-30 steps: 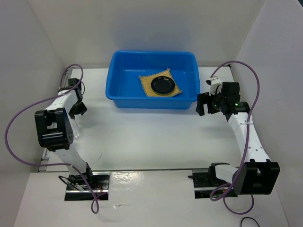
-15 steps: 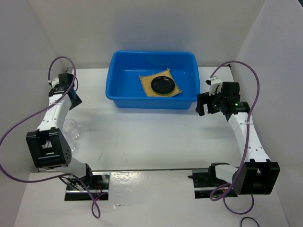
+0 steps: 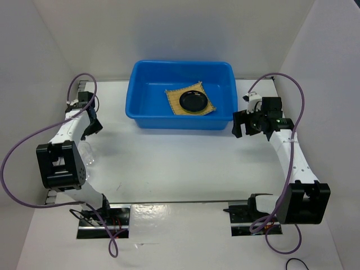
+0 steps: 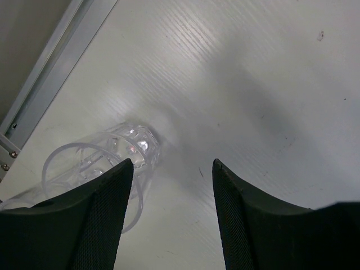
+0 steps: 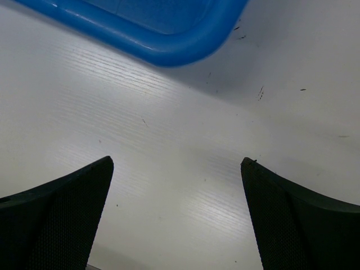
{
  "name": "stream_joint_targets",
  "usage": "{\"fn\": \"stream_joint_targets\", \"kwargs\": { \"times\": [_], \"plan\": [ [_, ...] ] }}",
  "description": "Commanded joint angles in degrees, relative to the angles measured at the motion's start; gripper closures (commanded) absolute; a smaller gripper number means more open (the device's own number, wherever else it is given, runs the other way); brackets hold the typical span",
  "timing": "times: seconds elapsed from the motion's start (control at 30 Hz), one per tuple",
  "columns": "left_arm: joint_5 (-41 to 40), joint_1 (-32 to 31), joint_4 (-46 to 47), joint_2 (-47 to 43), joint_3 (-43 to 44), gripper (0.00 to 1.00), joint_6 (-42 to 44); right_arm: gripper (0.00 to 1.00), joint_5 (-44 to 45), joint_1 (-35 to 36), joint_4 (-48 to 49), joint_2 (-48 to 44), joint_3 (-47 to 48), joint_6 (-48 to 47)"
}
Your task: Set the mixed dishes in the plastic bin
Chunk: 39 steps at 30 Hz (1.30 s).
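The plastic bin [image 3: 181, 94] is bright blue and stands at the back centre. Inside it a square tan woven mat [image 3: 190, 100] lies with a small black dish [image 3: 193, 101] on top. A clear glass cup [image 4: 104, 166] lies on its side on the table by the left wall, also in the top view [image 3: 87, 153]. My left gripper [image 4: 171, 169] hangs open just beside the cup's base, nothing between its fingers; from above it [image 3: 90, 127] sits left of the bin. My right gripper [image 5: 177, 163] is wide open and empty over bare table, off the bin's right front corner [image 3: 241, 126].
White walls close in the table on the left, back and right. A metal rail [image 4: 53, 67] runs along the left edge near the cup. The bin's rounded rim [image 5: 169, 48] shows at the top of the right wrist view.
The left arm swung out toward the back left, then came back a little toward the cup, its jaws opening slightly wider. The right arm barely shifted.
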Motion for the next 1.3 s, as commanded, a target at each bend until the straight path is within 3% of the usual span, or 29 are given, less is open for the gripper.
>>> {"fn": "stream_joint_targets", "kwargs": {
  "times": [0.0, 0.53, 0.83, 1.03, 1.13, 1.27],
  "plan": [
    [1.60, -0.07, -0.42, -0.62, -0.43, 0.34, -0.50, 0.02, -0.13, -0.75, 2.01, -0.19, 0.66, -0.51],
    [2.83, -0.07, -2.34, 4.65, 0.27, 0.37, 0.03, 0.02, -0.13, -0.75, 2.01, -0.19, 0.66, -0.51],
    [-1.03, -0.60, -1.83, -6.85, -2.19, 0.39, -3.30, 0.02, -0.13, -0.75, 2.01, 0.86, 0.66, -0.51],
    [-3.32, -0.60, -2.71, -10.19, -3.41, 0.28, -4.63, 0.02, -0.13, -0.75, 2.01, 1.92, 0.66, -0.51],
    [-2.18, -0.60, -2.71, -9.24, -4.64, 0.12, -6.03, 0.02, -0.13, -0.75, 2.01, 2.54, 0.66, -0.51],
    [-0.95, -0.60, -3.50, -6.42, -4.03, 0.12, -6.03, 0.02, -0.13, -0.75, 2.01, 3.15, 0.66, -0.51]
  ]
}}
